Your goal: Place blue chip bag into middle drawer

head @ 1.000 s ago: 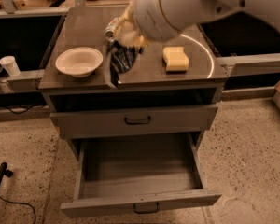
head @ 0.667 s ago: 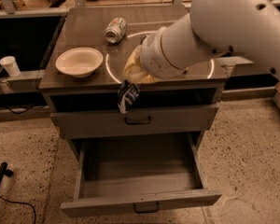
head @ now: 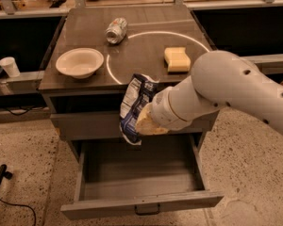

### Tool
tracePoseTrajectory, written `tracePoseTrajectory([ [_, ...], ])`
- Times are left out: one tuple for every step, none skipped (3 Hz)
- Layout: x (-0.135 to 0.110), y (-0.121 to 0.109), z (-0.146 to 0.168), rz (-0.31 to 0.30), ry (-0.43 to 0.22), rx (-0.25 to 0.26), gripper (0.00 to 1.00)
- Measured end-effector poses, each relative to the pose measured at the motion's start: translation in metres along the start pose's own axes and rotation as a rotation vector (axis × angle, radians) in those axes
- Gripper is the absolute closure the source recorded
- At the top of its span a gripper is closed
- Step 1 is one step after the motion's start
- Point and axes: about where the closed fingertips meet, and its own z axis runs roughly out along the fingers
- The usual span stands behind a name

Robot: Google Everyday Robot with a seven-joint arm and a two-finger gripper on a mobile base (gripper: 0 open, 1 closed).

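Gripper is clenching the chip bag, holding it in the air in front of the cabinet, above the open drawer and close to the upper drawer face. The bag is hanging crumpled, its top poking up by the tabletop edge. My guess at the risks: dropped from this height, the light bag could be fluttering sideways or snagging on the upper drawer. It is also hanging over the drawer's back part, so it could be landing half out. Bowl, can and sponge are sitting on top, well apart from it.
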Motion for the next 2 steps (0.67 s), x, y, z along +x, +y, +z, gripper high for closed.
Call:
tracePoseTrajectory([
  [0.0, 0.0, 0.0, 0.0, 0.0, 0.0, 1.0],
  [-0.005, 0.015, 0.013, -0.013, -0.014, -0.047, 1.0],
])
